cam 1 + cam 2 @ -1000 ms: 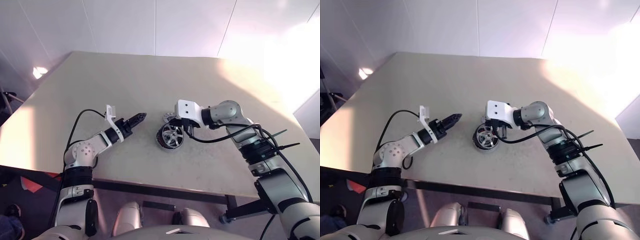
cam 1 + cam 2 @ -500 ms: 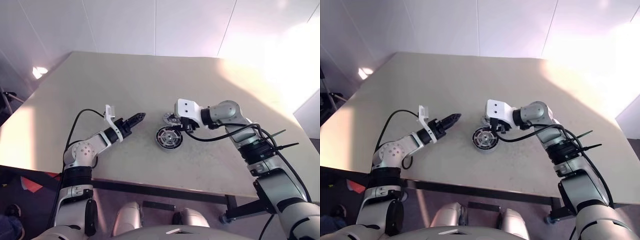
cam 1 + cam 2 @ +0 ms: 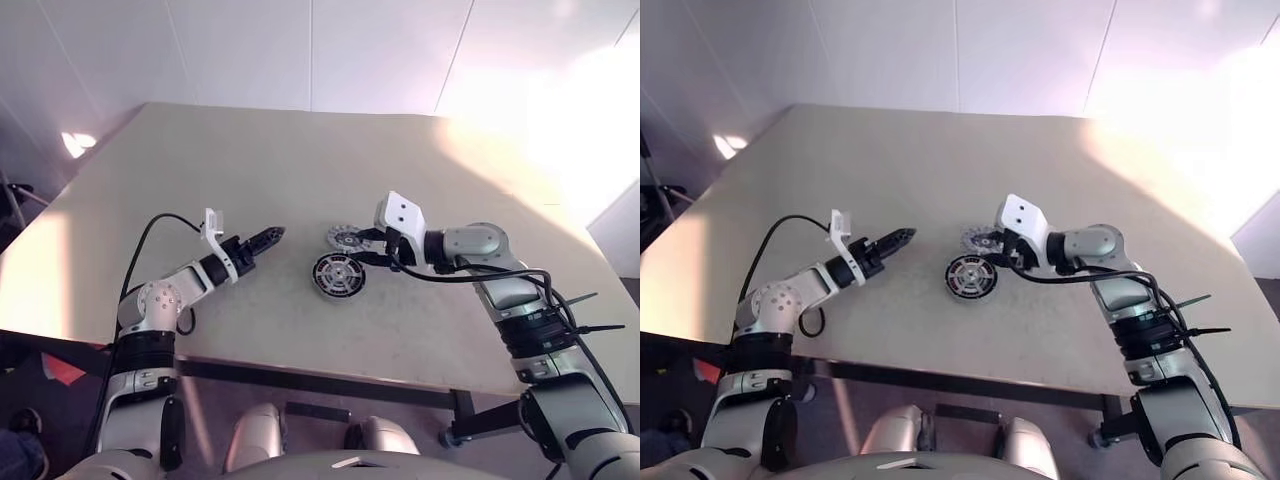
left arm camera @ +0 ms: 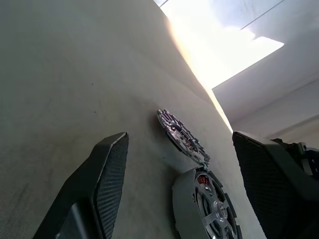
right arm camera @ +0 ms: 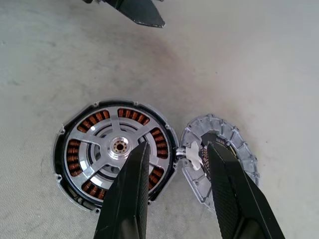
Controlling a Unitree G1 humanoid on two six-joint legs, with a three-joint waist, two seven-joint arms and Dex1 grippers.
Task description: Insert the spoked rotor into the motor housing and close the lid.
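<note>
A: Any lettering, labels or numbers legible?

B: None. The spoked rotor in the motor housing shows bare metal and copper windings, no markings. The lid beside it is grey with a dark circuit board and a white patch inside, nothing readable.

A: The table?

B: Blank surface, no signs or stickers that can be made out.

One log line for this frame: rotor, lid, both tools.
spoked rotor: seated in motor housing | lid: off, flat beside housing | right tool: open, empty, above both | left tool: open, empty
</note>
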